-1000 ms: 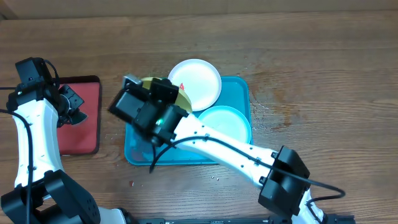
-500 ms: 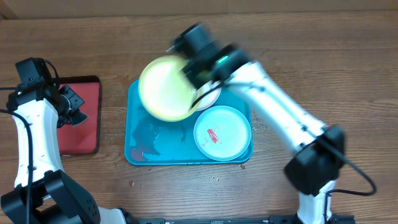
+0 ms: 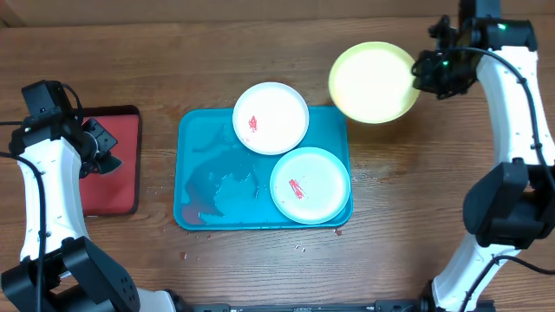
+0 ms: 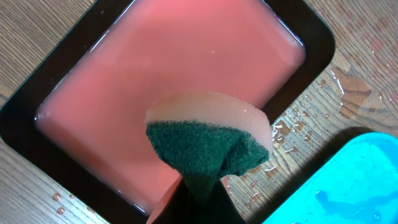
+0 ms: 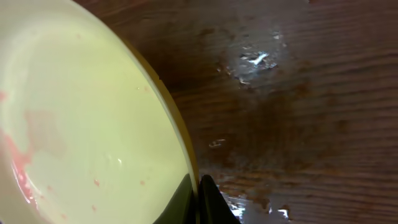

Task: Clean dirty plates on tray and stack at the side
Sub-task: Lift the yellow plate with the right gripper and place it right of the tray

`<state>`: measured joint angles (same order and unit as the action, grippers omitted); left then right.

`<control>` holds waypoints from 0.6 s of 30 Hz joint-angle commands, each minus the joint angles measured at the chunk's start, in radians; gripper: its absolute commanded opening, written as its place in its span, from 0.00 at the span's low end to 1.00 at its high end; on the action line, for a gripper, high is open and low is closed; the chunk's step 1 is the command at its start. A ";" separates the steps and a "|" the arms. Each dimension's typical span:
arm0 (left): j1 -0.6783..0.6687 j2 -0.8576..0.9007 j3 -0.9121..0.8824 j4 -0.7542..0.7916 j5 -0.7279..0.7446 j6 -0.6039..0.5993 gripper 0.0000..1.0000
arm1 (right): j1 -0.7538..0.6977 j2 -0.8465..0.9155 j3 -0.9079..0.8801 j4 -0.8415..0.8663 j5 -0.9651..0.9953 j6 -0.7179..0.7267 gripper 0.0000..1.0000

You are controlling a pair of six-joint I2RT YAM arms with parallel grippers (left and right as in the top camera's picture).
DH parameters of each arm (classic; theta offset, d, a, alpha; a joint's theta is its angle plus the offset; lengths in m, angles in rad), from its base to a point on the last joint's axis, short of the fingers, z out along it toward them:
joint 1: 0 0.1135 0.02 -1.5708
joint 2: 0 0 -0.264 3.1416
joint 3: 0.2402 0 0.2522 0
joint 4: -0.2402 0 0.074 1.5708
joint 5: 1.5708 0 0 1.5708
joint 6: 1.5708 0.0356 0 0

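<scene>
**A:** what's happening at the left of the frame?

**B:** left claw (image 3: 104, 154) is clenched on a green-backed sponge (image 4: 208, 140), hanging over the red tray (image 3: 121, 186), which has pinkish liquid in it.

**A:** and the plates?

**B:** blue tray (image 3: 204, 143) sits mid-frame, wet. The white plate (image 3: 271, 118) rests on its top edge and partly overhangs it. The mint plate (image 3: 310, 185) lies in its lower right corner. Both have red smears. Upper right, the right claw (image 3: 426, 71) pinches the yellow-green plate (image 3: 371, 82) by its rim. That one's off the tray, over the wet table (image 3: 408, 195), with faint pink marks on it.
</scene>
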<state>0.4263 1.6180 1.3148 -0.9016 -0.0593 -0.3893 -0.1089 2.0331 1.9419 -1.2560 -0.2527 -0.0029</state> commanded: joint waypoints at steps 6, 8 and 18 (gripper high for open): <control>0.002 -0.005 0.006 0.006 0.008 0.008 0.04 | -0.095 0.043 -0.226 0.195 -0.029 0.039 0.04; 0.002 -0.005 0.006 0.008 0.008 0.008 0.04 | -0.100 0.043 -0.277 0.260 -0.011 0.049 0.04; 0.002 -0.005 0.006 0.011 0.008 0.008 0.04 | -0.096 0.043 -0.433 0.438 0.068 0.094 0.19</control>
<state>0.4263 1.6180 1.3148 -0.8955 -0.0589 -0.3897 -0.2134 2.0808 1.5124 -0.8295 -0.1951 0.0788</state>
